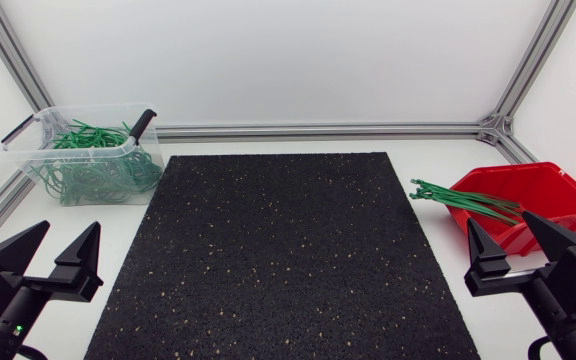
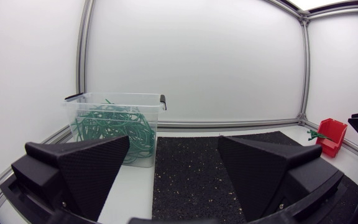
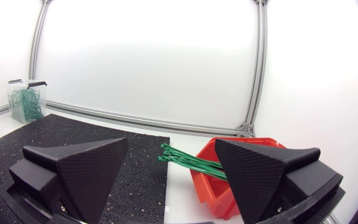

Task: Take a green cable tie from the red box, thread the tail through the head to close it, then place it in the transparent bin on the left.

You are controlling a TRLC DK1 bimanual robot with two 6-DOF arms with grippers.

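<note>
Your left arm (image 1: 8, 300) and right arm (image 1: 573, 285) sit at the surface's (image 1: 438, 265) near edge, jaws wide and empty; green cable ties (image 1: 463, 200) overhang the red box (image 1: 558, 190).

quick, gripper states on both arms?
Left gripper: open, holding nothing.
Right gripper: open, holding nothing.

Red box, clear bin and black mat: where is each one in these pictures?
red box (image 1: 560, 195), head view, on its bare inside.
clear bin (image 1: 68, 151), head view, on its front rim.
black mat (image 1: 278, 260), head view, on its middle.
</note>
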